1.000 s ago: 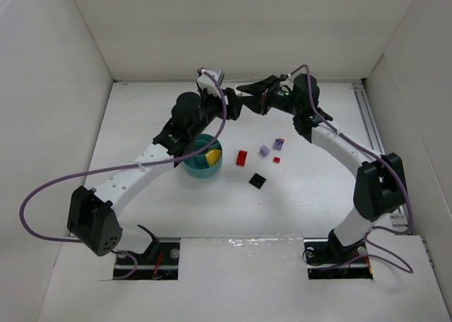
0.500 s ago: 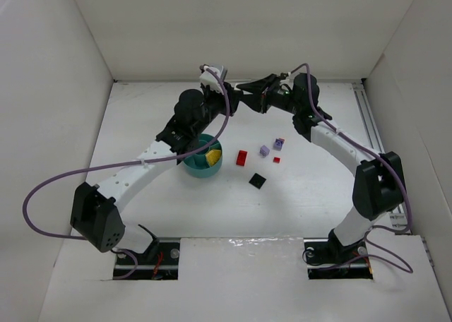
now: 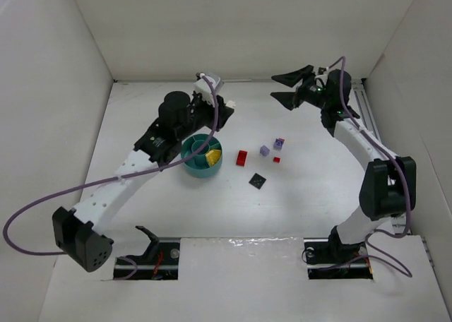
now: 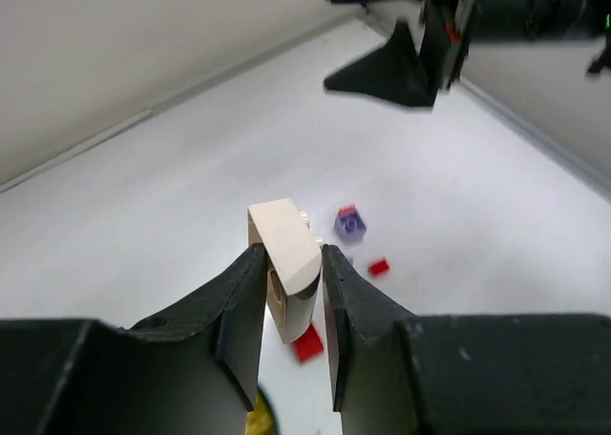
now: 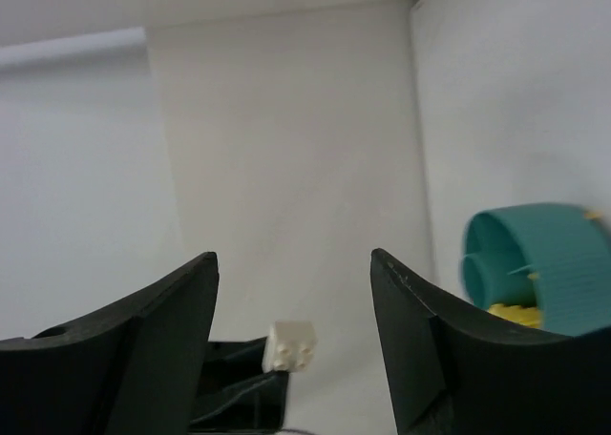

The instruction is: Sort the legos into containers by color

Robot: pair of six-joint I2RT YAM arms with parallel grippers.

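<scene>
Your left gripper [image 4: 291,256] clamps one white brick [image 4: 284,237]; right gripper [image 5: 291,273] spread, empty. Table [image 3: 311,188]: two red bricks [image 3: 242,158], two purple bricks [image 3: 264,150], one black brick [image 3: 258,181].

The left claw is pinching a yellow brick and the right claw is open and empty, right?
Not quite: the left wrist view shows the left claw pinching a white brick, not yellow. The right claw is indeed open and empty.

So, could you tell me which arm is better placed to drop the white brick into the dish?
Left: the left gripper holds the white brick near the teal dish; the right gripper is open, empty and farther away.
</scene>
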